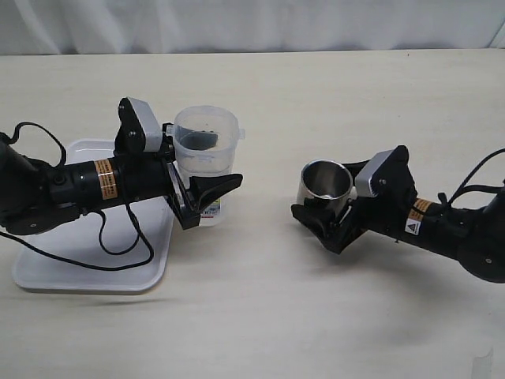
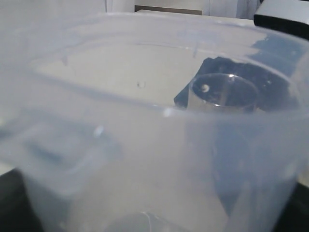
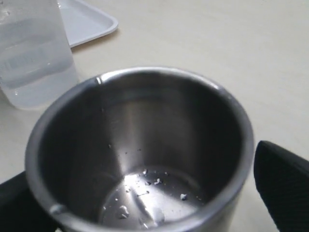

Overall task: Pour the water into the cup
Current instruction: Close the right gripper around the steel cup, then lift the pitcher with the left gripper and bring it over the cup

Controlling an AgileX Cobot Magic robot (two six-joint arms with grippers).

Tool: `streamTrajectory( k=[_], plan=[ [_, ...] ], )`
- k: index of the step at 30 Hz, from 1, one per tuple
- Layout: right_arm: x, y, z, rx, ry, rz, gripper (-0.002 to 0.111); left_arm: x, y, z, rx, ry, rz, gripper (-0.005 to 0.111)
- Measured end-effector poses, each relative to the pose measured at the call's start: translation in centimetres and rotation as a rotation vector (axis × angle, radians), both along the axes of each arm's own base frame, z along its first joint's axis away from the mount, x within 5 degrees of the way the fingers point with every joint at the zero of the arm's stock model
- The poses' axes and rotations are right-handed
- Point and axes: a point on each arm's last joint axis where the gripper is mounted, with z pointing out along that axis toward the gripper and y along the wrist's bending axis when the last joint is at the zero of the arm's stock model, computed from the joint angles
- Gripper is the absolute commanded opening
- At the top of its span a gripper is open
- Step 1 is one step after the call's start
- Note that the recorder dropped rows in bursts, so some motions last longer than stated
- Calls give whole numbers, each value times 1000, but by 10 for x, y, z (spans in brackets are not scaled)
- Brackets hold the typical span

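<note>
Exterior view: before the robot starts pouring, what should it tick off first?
1. Container gripped by left tool: ok, fingers on both sides.
2. Cup mouth up and unobstructed: ok.
3. Right tool clamped on cup: not ok; its fingers flank it, but a gap shows beside one.
4. Container above cup: not ok; it is apart from the cup, by the tray.
5. Water in container: ok, a water line shows through the cloudy wall.
6. Cup empty enough: ok, only droplets on its bottom.
</note>
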Motion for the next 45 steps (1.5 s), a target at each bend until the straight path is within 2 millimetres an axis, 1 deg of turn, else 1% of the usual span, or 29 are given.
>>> streamTrajectory(
  k=[9,10,12,13,14,15,16,17,18,19,22,25,29,33,37,40,45],
  plan=[
    [3,0,-2,7,-6,0,93,0,0,0,0,0,0,0],
    [3,0,-2,8,-5,-1,92,0,0,0,0,0,0,0],
    [3,0,-2,8,-5,-1,83,0,0,0,0,0,0,0],
    [3,0,-2,8,-5,-1,72,0,0,0,0,0,0,0],
    [3,0,-2,8,-5,-1,65,0,0,0,0,0,0,0],
    [3,1,-2,8,-5,1,51,0,0,0,0,0,0,0],
    [3,1,-2,10,-7,1,43,0,0,0,0,0,0,0],
    [3,1,-2,10,-7,1,27,0,0,0,0,0,0,0],
    [3,1,-2,9,-8,2,15,0,0,0,0,0,0,0],
    [3,1,-2,10,-9,2,4,0,0,0,0,0,0,0],
    [4,1,-1,3,-21,11,4,1,0,0,-2,1,7,0],
    [16,6,4,21,-57,75,4,5,3,0,-11,10,68,0],
    [32,12,13,88,-49,133,4,14,1,4,-19,-14,89,0],
    [44,15,18,121,-35,151,4,30,-4,15,-54,-57,96,0],
    [53,17,22,116,-37,168,4,48,-10,29,-91,-105,101,0],
    [58,17,24,122,-42,173,4,61,-13,37,-88,-114,117,0],
    [69,19,24,59,-28,159,4,79,-16,48,-66,-116,149,0]
  ],
)
